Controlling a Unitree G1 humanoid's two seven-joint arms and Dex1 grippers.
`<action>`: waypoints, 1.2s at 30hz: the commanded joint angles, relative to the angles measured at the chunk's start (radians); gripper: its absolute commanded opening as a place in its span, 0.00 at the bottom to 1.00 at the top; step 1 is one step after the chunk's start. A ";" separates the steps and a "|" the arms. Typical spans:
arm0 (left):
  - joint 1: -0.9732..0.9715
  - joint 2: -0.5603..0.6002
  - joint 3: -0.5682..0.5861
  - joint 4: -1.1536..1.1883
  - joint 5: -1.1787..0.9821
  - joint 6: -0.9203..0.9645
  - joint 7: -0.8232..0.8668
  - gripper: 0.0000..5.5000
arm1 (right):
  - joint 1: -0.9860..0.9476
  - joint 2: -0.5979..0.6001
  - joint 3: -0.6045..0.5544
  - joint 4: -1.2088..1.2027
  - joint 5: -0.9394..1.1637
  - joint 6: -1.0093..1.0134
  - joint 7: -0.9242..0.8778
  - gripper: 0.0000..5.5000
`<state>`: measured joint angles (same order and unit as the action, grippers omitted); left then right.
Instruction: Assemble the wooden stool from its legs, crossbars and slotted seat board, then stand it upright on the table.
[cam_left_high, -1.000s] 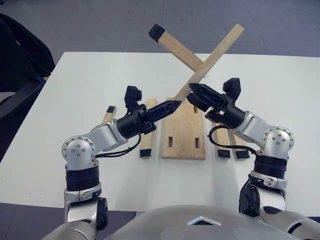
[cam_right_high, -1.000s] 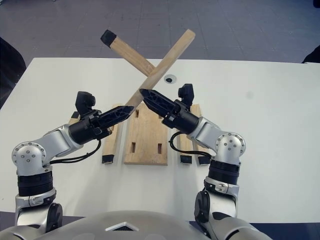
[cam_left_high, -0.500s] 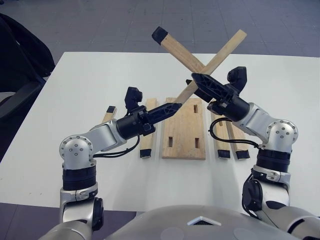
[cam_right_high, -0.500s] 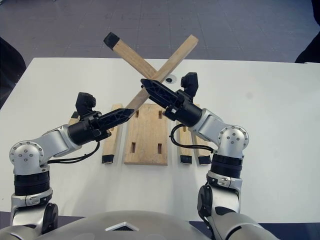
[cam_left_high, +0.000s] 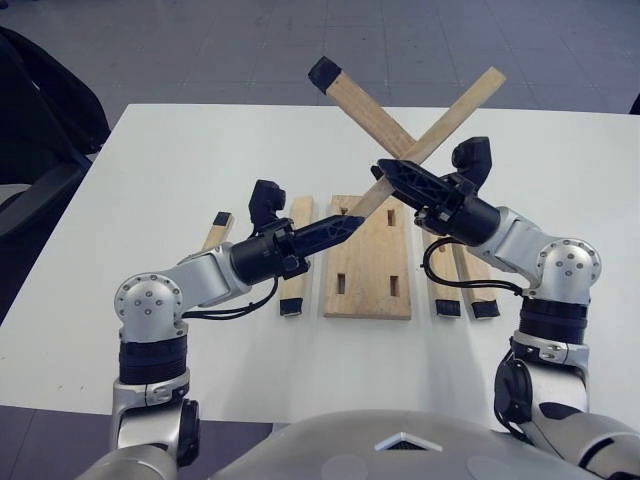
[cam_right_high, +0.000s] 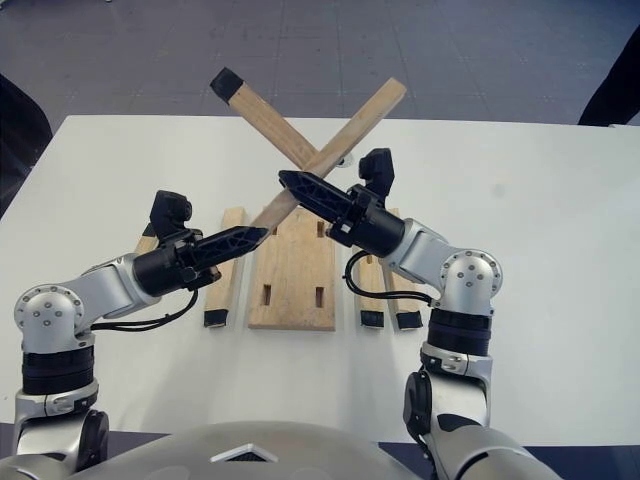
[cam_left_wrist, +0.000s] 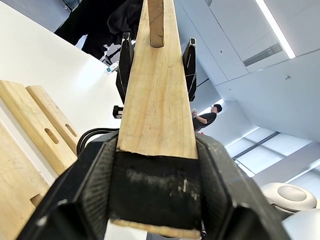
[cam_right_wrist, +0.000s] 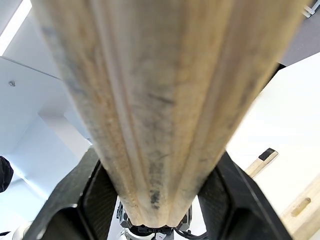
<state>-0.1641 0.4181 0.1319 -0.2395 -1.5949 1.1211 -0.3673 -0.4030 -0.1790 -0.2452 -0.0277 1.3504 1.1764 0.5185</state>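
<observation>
spanning the view, the white table (cam_left_high: 150, 170) carries the board (cam_left_high: 368, 270), which lies flat at its middle with its slots facing up. above the board's far end two legs meet in the air (a t shape): the capped leg (cam_left_high: 360, 100) slants up to the left, the bare leg (cam_left_high: 455, 105) up to the right. four loose pieces (cam_left_high: 295, 255) lie flat, two on each side of the board. the left gripper (cam_left_high: 345, 222) is clamped on the bare leg's lower end; the right gripper (cam_left_high: 388, 172) is closed around the bare leg just below where the two meet.
</observation>
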 joint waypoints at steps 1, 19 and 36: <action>-0.021 0.011 0.013 0.010 -0.003 -0.019 -0.016 0.38 | 0.011 -0.038 0.008 -0.012 0.006 0.013 0.018 0.37; 0.025 0.069 0.028 -0.023 0.051 -0.039 -0.121 0.82 | 0.016 -0.065 0.018 -0.003 -0.007 -0.004 0.027 0.37; 0.022 0.329 -0.422 0.047 1.176 -0.707 -0.393 0.82 | 0.038 -0.296 0.084 -0.035 -0.320 -0.185 0.197 0.37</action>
<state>-0.1194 0.6712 -0.1026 -0.2210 -0.7315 0.6361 -0.6902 -0.3598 -0.4402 -0.2088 -0.0085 1.1254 1.0793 0.6683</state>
